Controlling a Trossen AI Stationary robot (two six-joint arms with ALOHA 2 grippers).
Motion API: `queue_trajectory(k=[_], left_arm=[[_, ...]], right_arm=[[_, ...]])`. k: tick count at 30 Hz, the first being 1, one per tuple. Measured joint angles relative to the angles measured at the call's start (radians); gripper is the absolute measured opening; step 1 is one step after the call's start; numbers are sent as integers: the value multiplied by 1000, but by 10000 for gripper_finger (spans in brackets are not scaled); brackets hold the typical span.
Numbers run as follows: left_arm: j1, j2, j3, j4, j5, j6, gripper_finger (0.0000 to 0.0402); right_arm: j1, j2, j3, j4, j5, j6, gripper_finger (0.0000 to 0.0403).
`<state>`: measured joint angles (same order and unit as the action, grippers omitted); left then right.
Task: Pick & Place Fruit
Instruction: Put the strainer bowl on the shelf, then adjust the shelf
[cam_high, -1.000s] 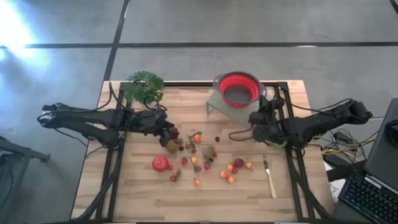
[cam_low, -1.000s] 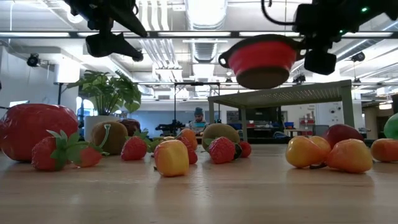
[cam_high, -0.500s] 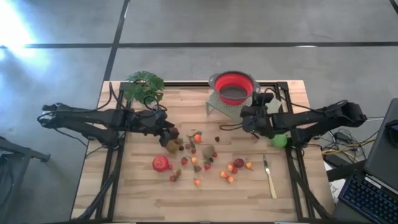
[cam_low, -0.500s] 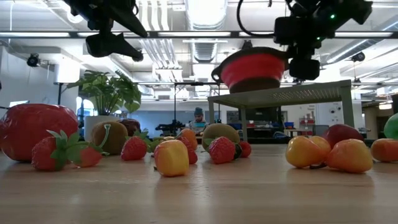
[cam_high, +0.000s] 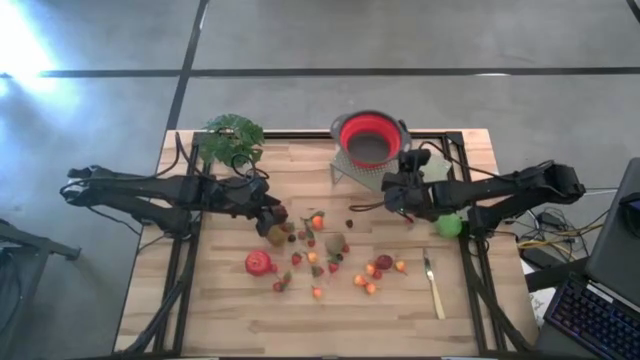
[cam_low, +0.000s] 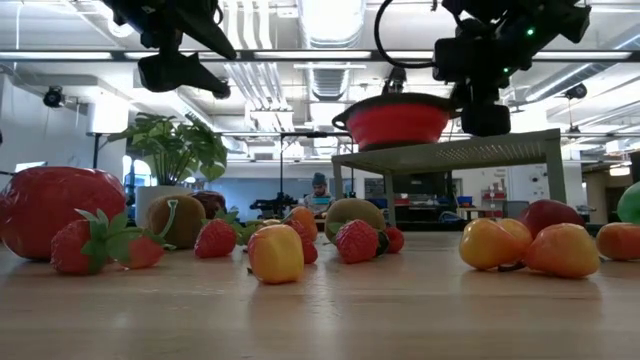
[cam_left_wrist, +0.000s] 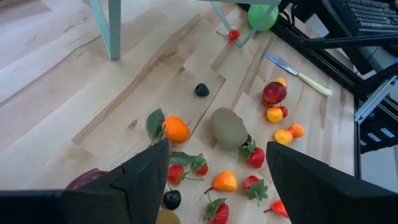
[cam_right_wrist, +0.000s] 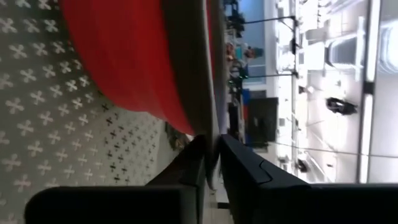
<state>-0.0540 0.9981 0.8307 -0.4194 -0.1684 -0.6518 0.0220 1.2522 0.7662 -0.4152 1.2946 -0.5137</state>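
Fruit lies scattered across the middle of my counter, the big magenta-red piece at the cluster's nine o'clock edge. At twelve o'clock from it, the red colander sits on the grey perforated stand. My right end effector pinches the colander's rim, fingers nearly pressed together. My left end effector hovers spread over the fruit at ten o'clock. A green ball rests at three o'clock.

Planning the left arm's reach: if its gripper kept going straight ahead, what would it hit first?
Likely the fruit on the table just ahead of the open left gripper; depth is uncertain.
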Motion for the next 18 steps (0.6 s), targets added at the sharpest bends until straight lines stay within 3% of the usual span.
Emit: queue_trajectory(k=[11, 18], left_arm=[[0, 0, 0, 0, 1, -2, 273], [0, 0, 0, 0, 14, -3, 273]], right_arm=[[7, -18, 0, -58, -18, -51, 144], [98, -98, 0, -183, -29, 5, 188]])
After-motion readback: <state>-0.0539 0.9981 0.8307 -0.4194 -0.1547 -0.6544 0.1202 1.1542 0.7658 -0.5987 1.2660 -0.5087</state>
